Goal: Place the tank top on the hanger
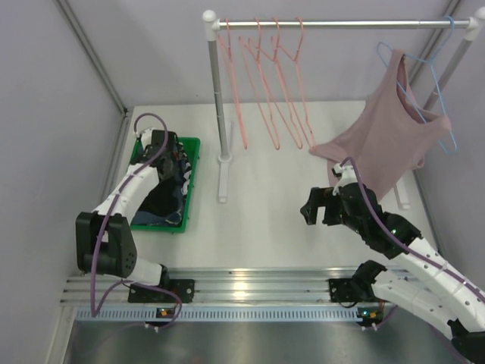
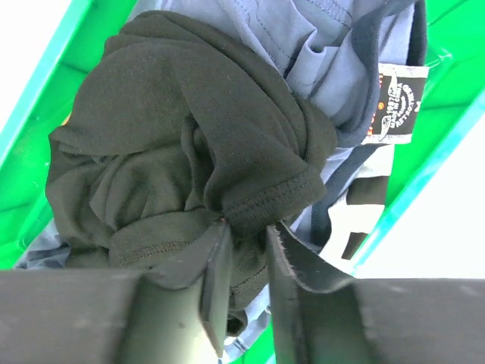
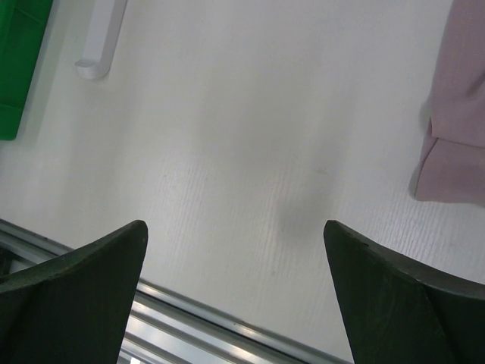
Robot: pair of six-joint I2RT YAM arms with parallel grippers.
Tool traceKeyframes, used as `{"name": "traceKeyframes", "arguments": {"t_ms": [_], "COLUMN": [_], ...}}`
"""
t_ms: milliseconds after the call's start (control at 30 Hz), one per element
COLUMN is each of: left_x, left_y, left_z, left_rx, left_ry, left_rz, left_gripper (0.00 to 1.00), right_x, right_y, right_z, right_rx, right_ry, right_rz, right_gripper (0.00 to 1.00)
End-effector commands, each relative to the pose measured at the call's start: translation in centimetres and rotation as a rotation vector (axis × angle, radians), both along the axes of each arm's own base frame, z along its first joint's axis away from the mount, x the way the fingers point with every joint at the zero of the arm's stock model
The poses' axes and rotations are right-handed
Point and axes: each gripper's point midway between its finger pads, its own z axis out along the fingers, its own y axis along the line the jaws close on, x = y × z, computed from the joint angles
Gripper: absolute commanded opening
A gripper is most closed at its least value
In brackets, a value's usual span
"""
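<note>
- Tank top lies crumpled in the green tray, on a blue-grey garment.
- Your left hand is narrowed, its fingers pinching a hemmed fold of it.
- It's balled up, so you can't tell a long axis; the hemmed fold points at the hand.
- Left arm reaches forward, hand tipped down into the tray.
- Your right hand gapes wide, holding nothing, over the desk well right of the tray.
</note>
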Motion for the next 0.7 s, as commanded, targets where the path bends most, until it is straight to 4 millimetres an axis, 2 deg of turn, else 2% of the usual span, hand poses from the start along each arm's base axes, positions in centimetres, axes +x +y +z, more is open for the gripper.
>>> {"name": "traceKeyframes", "arguments": {"t_ms": [0, 133, 167, 233, 267, 300, 333, 500, 600, 633, 667], "left_x": [0.4, -0.1, -0.2, -0.3, -0.4, -0.5, -0.6, -0.8, -1.3, -1.1, -1.7], "left_y": [0.2, 0.0, 0.0, -0.2, -0.2, -0.4, -0.7, -1.8, -2.7, -3.1, -3.6], "left_z": [2.2, 2.5, 3.0, 3.2, 3.6, 3.8, 4.2, 7.9, 10.8, 12.8, 13.7], "left_rx": [0.009, 0.013, 0.012, 0.005, 0.002, -0.003, -0.017, -0.064, -0.096, -0.103, -0.116], "left_ry": [-0.076, -0.077, -0.088, -0.096, -0.107, -0.107, -0.115, -0.201, -0.249, -0.287, -0.291], "left_rz": [-0.031, -0.062, -0.072, -0.079, -0.083, -0.086, -0.096, -0.158, -0.207, -0.224, -0.262], "left_gripper": [0.27, 0.25, 0.20, 0.20, 0.05, 0.00, 0.00, 0.00, 0.00, 0.00, 0.00], "right_x": [0.0, -0.1, 0.0, -0.1, -0.1, -0.1, -0.1, -0.2, -0.2, -0.1, -0.1], "right_y": [0.7, 1.0, 0.9, 0.9, 0.8, 0.7, 0.7, 0.6, 0.5, 0.5, 0.5], "right_z": [1.0, 1.1, 1.1, 1.1, 1.1, 1.1, 1.2, 1.4, 1.7, 1.9, 2.0], "right_rx": [0.020, 0.029, 0.028, 0.029, 0.030, 0.029, 0.029, 0.027, 0.025, 0.027, 0.026], "right_ry": [-0.025, -0.022, -0.023, -0.024, -0.024, -0.027, -0.027, -0.028, -0.035, -0.039, -0.042], "right_rz": [0.031, 0.040, 0.037, 0.035, 0.033, 0.031, 0.033, 0.031, 0.031, 0.030, 0.030], "right_gripper": [1.00, 1.00, 1.00, 1.00, 1.00, 1.00, 1.00, 1.00, 1.00, 1.00, 1.00]}}
